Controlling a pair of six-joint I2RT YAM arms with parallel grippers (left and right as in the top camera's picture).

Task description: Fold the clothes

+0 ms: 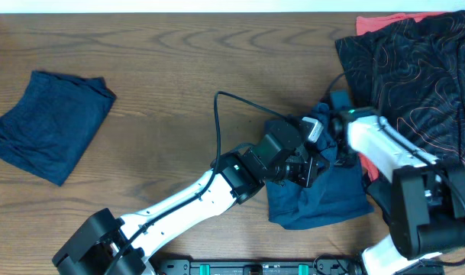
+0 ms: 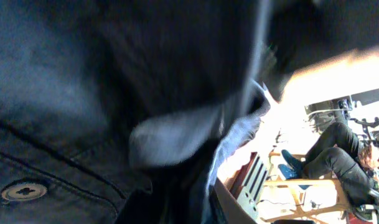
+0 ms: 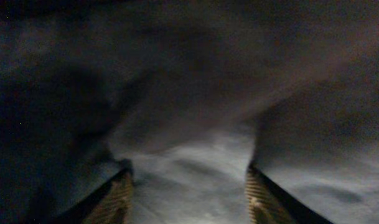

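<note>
A dark navy garment [image 1: 324, 200] lies crumpled at the table's centre right, with both grippers on it. My left gripper [image 1: 307, 166] sits on its upper part; in the left wrist view the navy fabric [image 2: 114, 74], with a button [image 2: 26, 190], drapes over the camera and gathers at the jaws [image 2: 195, 214], which look shut on it. My right gripper [image 1: 324, 130] presses into the garment's top edge. In the right wrist view its fingers [image 3: 190, 196] stand wide apart with navy fabric [image 3: 189, 81] between them. A second navy garment [image 1: 53, 122] lies folded at far left.
A black garment with thin red line pattern [image 1: 423, 69] lies heaped at the back right over a red cloth [image 1: 377, 23]. A black cable [image 1: 221, 122] loops above the left arm. The wooden table [image 1: 179, 61] shows between the two navy garments.
</note>
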